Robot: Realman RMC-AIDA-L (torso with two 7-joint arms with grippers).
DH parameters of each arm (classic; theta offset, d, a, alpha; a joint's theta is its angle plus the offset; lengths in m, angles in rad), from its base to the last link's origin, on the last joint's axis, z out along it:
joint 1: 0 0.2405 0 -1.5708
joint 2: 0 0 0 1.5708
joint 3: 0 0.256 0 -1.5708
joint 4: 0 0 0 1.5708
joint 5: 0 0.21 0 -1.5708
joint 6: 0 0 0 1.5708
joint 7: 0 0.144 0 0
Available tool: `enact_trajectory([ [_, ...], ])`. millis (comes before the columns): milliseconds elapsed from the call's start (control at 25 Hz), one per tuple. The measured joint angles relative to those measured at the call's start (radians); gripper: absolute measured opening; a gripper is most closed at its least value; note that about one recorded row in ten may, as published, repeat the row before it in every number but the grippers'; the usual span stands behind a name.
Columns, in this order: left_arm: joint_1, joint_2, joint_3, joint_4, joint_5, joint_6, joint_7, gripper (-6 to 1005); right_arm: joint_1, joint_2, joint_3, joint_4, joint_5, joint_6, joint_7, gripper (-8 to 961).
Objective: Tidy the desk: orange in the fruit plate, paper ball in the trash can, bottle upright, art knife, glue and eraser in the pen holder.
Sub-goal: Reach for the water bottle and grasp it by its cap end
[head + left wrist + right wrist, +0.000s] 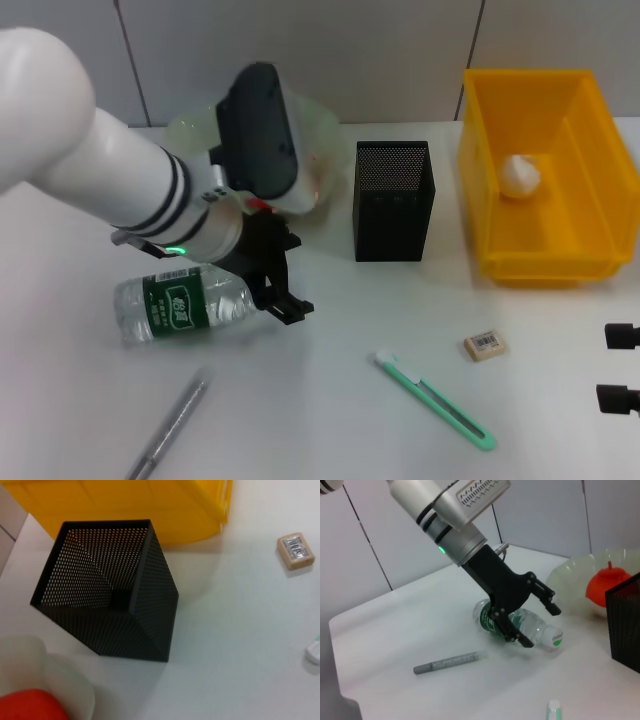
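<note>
On the counter (60,400) before us, the bottle (180,306) lies on its side, cap end toward the middle, and our left tool (283,285) hangs just over its neck end with the jaws spread wide, one finger to each side of it and not yet closed on it. We judge this to be the approach for setting the bottle upright: coming at the narrow end gives a hold from which the bottle can be tipped onto its base. The right wrist view shows the same thing, the black fingers (543,594) apart above the clear plastic. Our right tool (620,365) waits at the counter's right edge, jaws apart and holding nothing. The orange (607,582) already sits in the plate (325,125) behind the left arm, and the paper ball (519,176) rests in the yellow bin (480,210). The holder (393,200) stands between plate and bin, and in the left wrist view it looks empty inside. The knife (435,399), the eraser (484,345) and the grey glue stick (168,426) all lie loose on the counter, well apart from one another, so those three are left for later.
</note>
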Motion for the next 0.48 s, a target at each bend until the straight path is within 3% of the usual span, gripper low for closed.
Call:
enact_trajectory([
  [120,-0.03,-0.001,0.072,-0.044,0.035,-0.068,-0.053,859,-0.001,0.0,-0.002,0.001,-0.006,-0.004,0.0,785],
  [480,-0.075,-0.002,0.101,-0.115,0.078,-0.111,-0.091,848,-0.007,-0.001,-0.005,0.002,-0.009,-0.011,-0.008,785],
])
